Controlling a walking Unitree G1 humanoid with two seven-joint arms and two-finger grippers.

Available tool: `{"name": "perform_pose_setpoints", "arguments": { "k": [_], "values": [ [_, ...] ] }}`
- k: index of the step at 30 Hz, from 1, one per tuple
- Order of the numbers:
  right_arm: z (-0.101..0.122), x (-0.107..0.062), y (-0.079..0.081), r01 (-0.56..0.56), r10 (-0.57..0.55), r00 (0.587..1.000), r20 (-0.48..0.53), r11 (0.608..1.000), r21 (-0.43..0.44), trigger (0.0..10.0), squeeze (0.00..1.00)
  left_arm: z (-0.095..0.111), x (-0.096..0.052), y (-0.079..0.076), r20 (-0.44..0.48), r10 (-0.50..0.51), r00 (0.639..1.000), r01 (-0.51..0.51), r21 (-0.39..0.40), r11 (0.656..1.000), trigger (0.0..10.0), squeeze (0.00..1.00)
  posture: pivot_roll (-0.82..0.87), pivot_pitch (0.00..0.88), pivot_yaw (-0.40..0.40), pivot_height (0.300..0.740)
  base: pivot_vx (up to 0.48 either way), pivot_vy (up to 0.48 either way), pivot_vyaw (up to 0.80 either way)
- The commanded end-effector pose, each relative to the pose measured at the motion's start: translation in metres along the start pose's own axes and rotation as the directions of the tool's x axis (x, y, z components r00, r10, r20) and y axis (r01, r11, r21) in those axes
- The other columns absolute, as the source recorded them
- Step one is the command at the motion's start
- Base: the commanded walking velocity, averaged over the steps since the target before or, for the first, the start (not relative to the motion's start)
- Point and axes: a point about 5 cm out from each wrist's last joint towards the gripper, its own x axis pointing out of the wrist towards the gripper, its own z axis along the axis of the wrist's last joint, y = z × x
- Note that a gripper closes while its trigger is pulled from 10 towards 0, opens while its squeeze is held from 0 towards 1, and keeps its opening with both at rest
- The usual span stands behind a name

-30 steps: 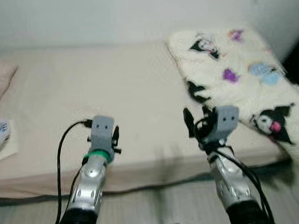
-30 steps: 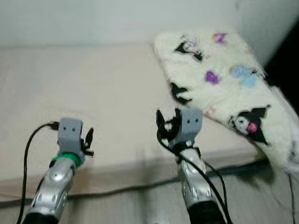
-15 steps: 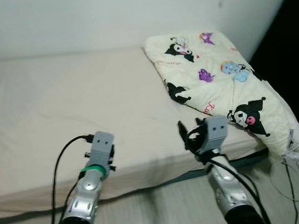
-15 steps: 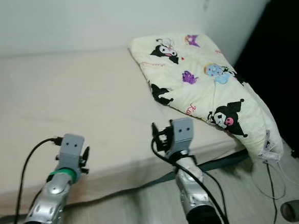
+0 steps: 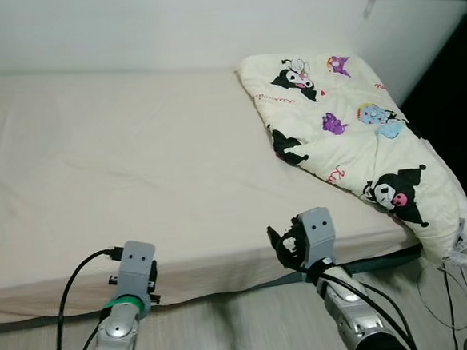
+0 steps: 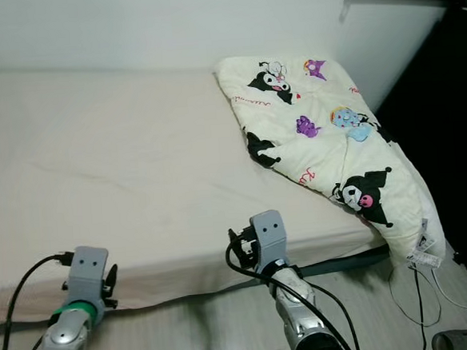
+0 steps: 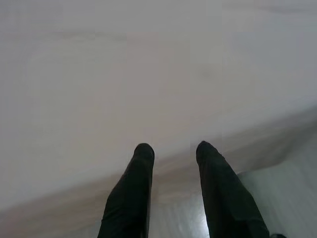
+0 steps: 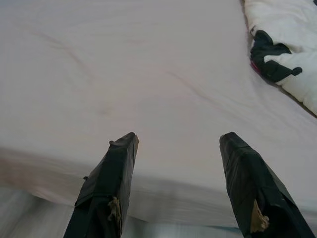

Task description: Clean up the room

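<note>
Left gripper [image 7: 173, 149] held at bed [image 5: 136, 158] near edge, fingers narrowly parted, empty | right gripper [image 8: 178, 144] likewise at edge, fingers spread wide, empty | cartoon-print blanket [image 5: 351, 135] lay bunched on bed's right end, draped over its corner, well apart from both.

Pale floor [image 5: 228, 327] below the bed edge; white wall [image 5: 167, 23] behind; thin cable [image 5: 458, 291] on floor at right
</note>
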Motion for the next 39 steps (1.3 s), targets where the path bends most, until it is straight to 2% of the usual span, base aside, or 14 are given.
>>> {"name": "perform_pose_setpoints", "arguments": {
  "k": [1, 14, 39],
  "values": [
    [-0.0060, -0.0043, -0.0040, 0.021, -0.020, 1.000, -0.012, 1.000, 0.009, 10.0, 0.00, -0.0064, -0.0020, -0.0055, -0.015, -0.026, 1.000, 0.026, 0.004, 1.000, 10.0, 0.00, 0.06, 0.057, -0.060, 0.730, 0.000, 0.000, 0.00],
    [-0.0091, -0.0070, -0.0056, 0.032, -0.032, 0.999, -0.007, 0.999, 0.011, 10.0, 0.00, -0.0037, -0.0011, -0.0109, 0.010, -0.055, 0.998, 0.055, 0.013, 0.998, 10.0, 0.00, 0.05, 0.063, -0.056, 0.730, 0.000, 0.000, 0.00],
    [-0.0093, -0.0052, -0.0044, 0.034, -0.034, 0.999, 0.002, 0.999, 0.015, 10.0, 0.00, -0.0034, 0.0018, -0.0118, 0.021, -0.069, 0.997, 0.068, 0.047, 0.997, 10.0, 0.00, 0.04, 0.055, -0.041, 0.730, 0.000, -0.445, 0.00]
  ]
}}
